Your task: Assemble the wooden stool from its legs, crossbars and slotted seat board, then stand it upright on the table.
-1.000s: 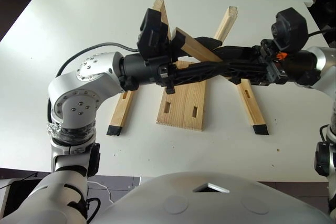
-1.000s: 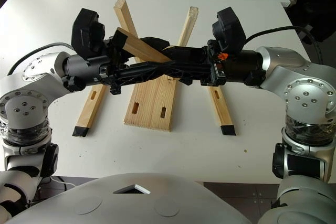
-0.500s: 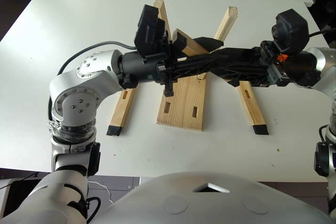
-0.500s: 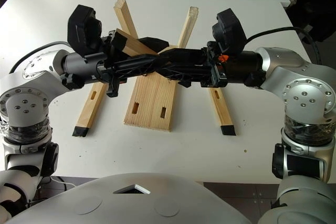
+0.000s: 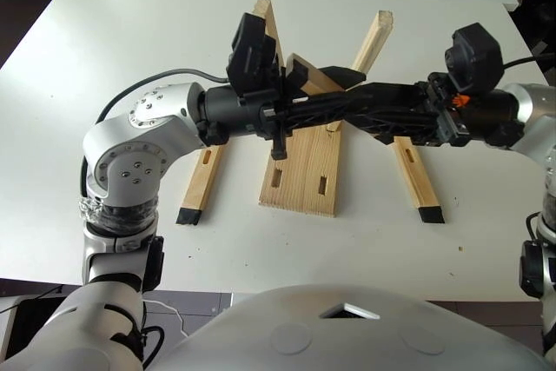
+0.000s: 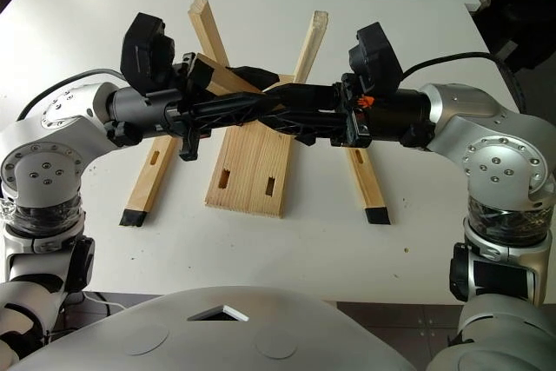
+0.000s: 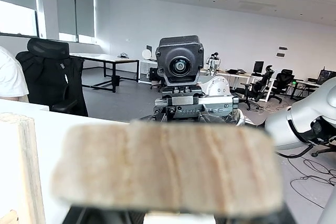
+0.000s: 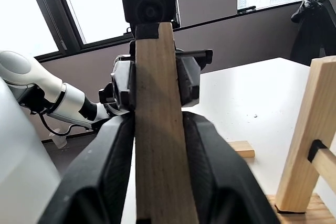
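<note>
Alignment matters most: with left fingers (image 5: 304, 117) and right fingers (image 8: 100, 166) both clamped on the short pale wooden crossbar (image 5: 304, 74), aloft over the slotted wooden seat board (image 5: 304, 175) at the white surface's (image 5: 122, 41) middle, level it before seeking a leg slot

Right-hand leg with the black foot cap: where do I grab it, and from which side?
I'd grip the right leg on its bare shaft near the black cap, from straight above, fingers across its narrow width. It lies flat, both long sides free there; farther up it is hidden.
</note>
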